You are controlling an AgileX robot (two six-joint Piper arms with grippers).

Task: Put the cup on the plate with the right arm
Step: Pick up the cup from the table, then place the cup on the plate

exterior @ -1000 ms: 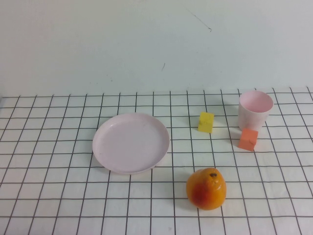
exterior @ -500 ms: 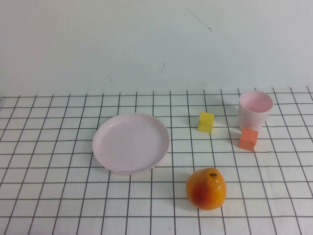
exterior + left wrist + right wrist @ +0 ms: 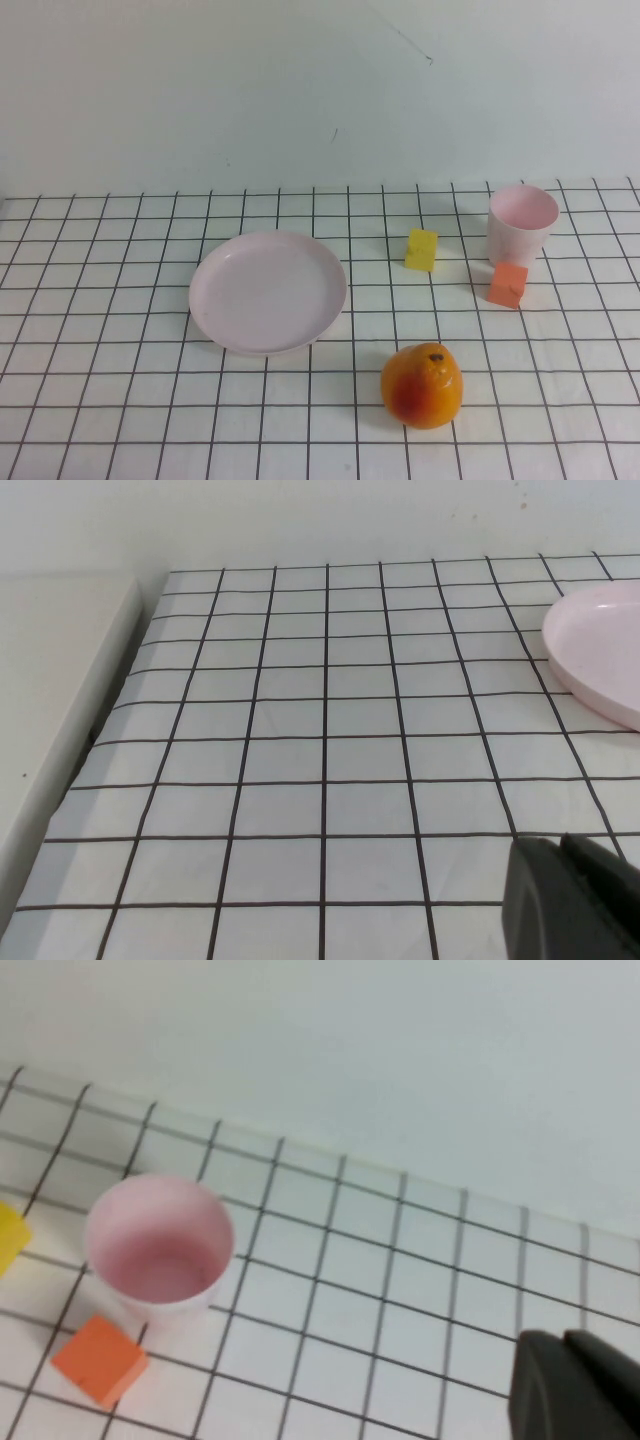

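Observation:
The pale pink cup (image 3: 522, 224) stands upright at the back right of the gridded table; it also shows in the right wrist view (image 3: 160, 1244). The round pale pink plate (image 3: 268, 291) lies left of centre, and its edge shows in the left wrist view (image 3: 598, 658). My right gripper (image 3: 562, 1345) is shut and empty, off to the cup's right, apart from it. My left gripper (image 3: 560, 845) is shut and empty, well short of the plate. Neither arm shows in the high view.
An orange cube (image 3: 507, 284) sits just in front of the cup, also in the right wrist view (image 3: 99, 1360). A yellow block (image 3: 421, 250) lies between cup and plate. An orange fruit (image 3: 422, 386) sits front centre. A white wall is behind.

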